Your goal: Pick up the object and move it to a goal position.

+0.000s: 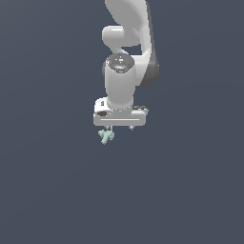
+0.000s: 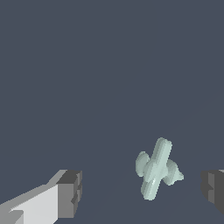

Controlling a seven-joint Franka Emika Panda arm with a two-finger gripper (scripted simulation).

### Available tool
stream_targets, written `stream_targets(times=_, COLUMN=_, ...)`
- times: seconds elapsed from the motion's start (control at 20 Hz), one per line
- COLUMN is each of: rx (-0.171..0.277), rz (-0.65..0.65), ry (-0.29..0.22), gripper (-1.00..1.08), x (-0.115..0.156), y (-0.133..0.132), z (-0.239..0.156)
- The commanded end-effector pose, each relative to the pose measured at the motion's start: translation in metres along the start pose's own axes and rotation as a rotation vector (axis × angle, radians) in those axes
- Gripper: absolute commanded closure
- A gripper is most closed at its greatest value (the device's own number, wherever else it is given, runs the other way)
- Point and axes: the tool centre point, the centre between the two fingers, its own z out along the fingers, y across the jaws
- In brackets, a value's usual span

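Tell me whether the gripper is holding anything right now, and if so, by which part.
Nothing is held. In the wrist view the gripper is open, with its fingers wide apart, and the mint-green pronged piece lies between them, touching neither.

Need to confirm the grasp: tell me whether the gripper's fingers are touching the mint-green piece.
Apart. The wrist view shows the mint-green piece between the open gripper fingers, with bare background on both sides of it.

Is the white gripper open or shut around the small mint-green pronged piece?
Open. In the wrist view the white gripper has its fingers wide apart, and the mint-green pronged piece lies between them, touching neither.
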Motion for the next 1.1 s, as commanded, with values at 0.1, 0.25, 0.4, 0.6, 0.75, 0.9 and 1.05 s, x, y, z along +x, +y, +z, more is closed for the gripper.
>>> stream_targets(times=0.1, rx=0.001, rz=-0.008, ry=-0.001, gripper=-0.92, x=-0.001, y=0.002, z=0.003)
stream_targets(times=0.25, rx=0.001, rz=-0.026, ry=-0.001, gripper=-0.92, x=-0.003, y=0.005, z=0.007)
stream_targets(times=0.4, rx=0.003, rz=-0.051, ry=0.0, gripper=-0.92, x=-0.006, y=0.009, z=0.014)
stream_targets(times=0.6, rx=0.006, rz=-0.099, ry=0.0, gripper=-0.92, x=-0.012, y=0.018, z=0.026)
stream_targets(times=0.75, rx=0.009, rz=-0.145, ry=0.001, gripper=-0.92, x=-0.019, y=0.026, z=0.037)
stream_targets(times=0.9, rx=0.012, rz=-0.199, ry=0.003, gripper=-0.92, x=-0.027, y=0.035, z=0.051)
stream_targets(times=1.05, rx=0.015, rz=-0.255, ry=0.004, gripper=-0.92, x=-0.035, y=0.044, z=0.064)
